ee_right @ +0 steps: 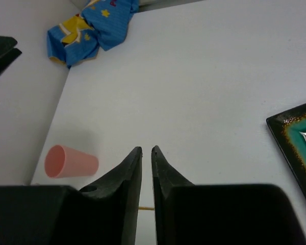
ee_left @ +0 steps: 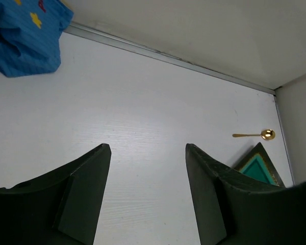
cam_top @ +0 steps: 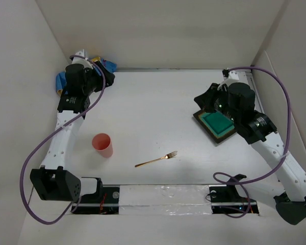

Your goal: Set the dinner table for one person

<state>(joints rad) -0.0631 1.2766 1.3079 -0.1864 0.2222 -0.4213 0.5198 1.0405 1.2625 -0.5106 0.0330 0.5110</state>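
mat to be fetched first, nothing yet in either grip

the dinner table (cam_top: 153, 102) is spread across the whole middle of the overhead view, walled in white on three sides, with the arm bases at its near edge. the pieces are scattered over it. a dark-rimmed teal plate (cam_top: 218, 124) lies toward the right side, a gold fork (cam_top: 156, 160) near the front centre and a pink cup (cam_top: 102, 145) at front left. a gold spoon (ee_left: 255, 135) is seen near the plate's corner from the left wrist only. a crumpled blue cloth mat (ee_left: 25, 35) is pushed into the far left corner.

the left gripper (ee_left: 148, 148) is held wide open near the mat, with nothing between its fingers. the right gripper (ee_right: 147, 150) is drawn almost together by the plate, only a slit being left, and nothing is held.

the mat is judged to be the step in hand. it would best be pinched at one free edge or corner, not through the bunched middle, then lifted clear and drawn out flat at the front centre. the fork would be better moved aside first, so that it is not dragged or buried.
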